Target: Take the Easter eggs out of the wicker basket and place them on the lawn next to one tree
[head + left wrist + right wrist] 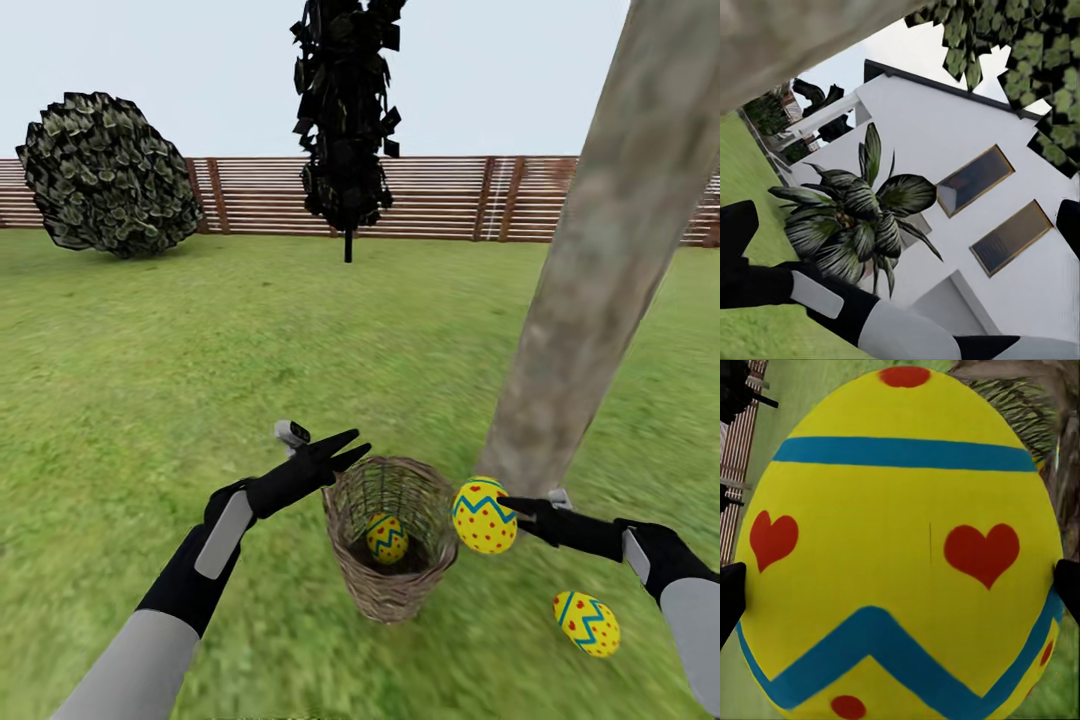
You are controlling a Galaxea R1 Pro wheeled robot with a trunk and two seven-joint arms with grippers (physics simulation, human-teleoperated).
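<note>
holding: second egg [484, 515] pinched in the right gripper [510, 508], lifted just beside the wicker basket [392, 540] rim, on the side toward the tree [590, 270]
right fingers: dark tips [730, 598] pressed against opposite flanks of the egg [900, 547] in the right wrist view, clamped on it
left gripper [345, 450]: poised over the basket's far left rim, fingers spread apart, nothing between them
done: one egg [586, 624] lying on the lawn [200, 350] near the foot of the trunk, below the right forearm
in hand: one egg out of the basket but not yet set down, judged the middle of the task
left: one egg [386, 537] resting at the bottom of the basket, seen through the open top
remaining steps: lowering the held egg onto the grass by the same trunk, then fetching the last one and laying it there too
basket: upright on the grass, just left of the trunk base
hidden: trunk base partly covered by the held egg and right gripper, so exact gap between grass egg and trunk hard to judge
cut off: top of the trunk and the right elbow out of the head view
hard to make out: left wrist view aimed away from the work, toward a white house [967, 187], a leafy plant [859, 217] and a blurred strip of trunk; only dark edges of its own fingers at the sides
background: slatted fence [440, 195], round bush [105, 172] and black-leaved thin tree [345, 110] well apart from the work
</note>
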